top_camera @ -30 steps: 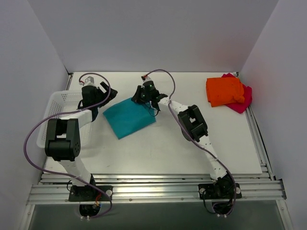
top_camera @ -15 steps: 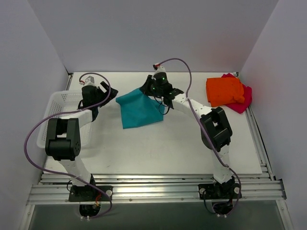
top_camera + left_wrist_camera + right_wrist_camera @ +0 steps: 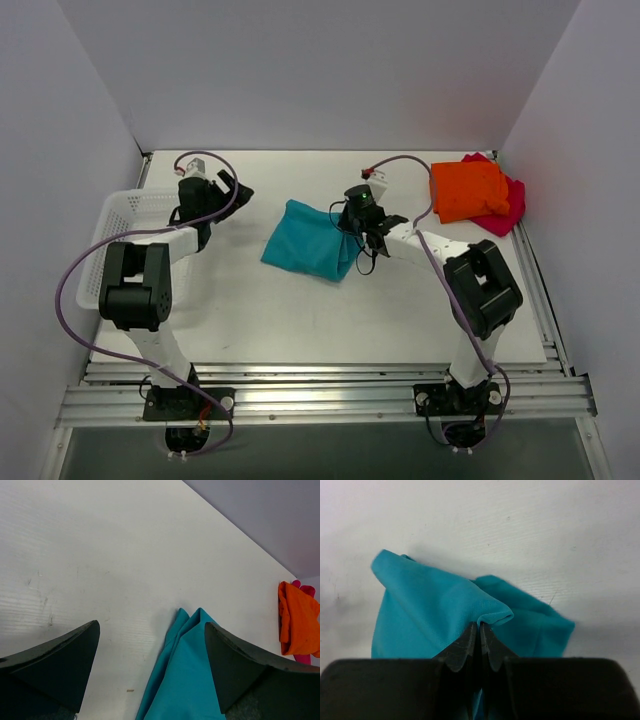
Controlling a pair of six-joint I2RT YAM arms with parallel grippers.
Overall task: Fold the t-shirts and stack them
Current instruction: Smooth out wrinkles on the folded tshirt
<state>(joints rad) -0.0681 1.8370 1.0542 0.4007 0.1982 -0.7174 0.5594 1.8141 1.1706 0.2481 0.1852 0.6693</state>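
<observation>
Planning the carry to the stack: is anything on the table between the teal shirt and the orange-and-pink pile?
Nothing visible. Between the teal shirt, pinched in the right gripper, and the orange shirt lies only table, crossed by that arm's own links.

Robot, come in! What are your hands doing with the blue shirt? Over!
Right gripper shut on teal shirt, pinching a fold. Left gripper open, empty, near the basket. Orange shirt lies on pink shirt, far right; nothing in between.
</observation>
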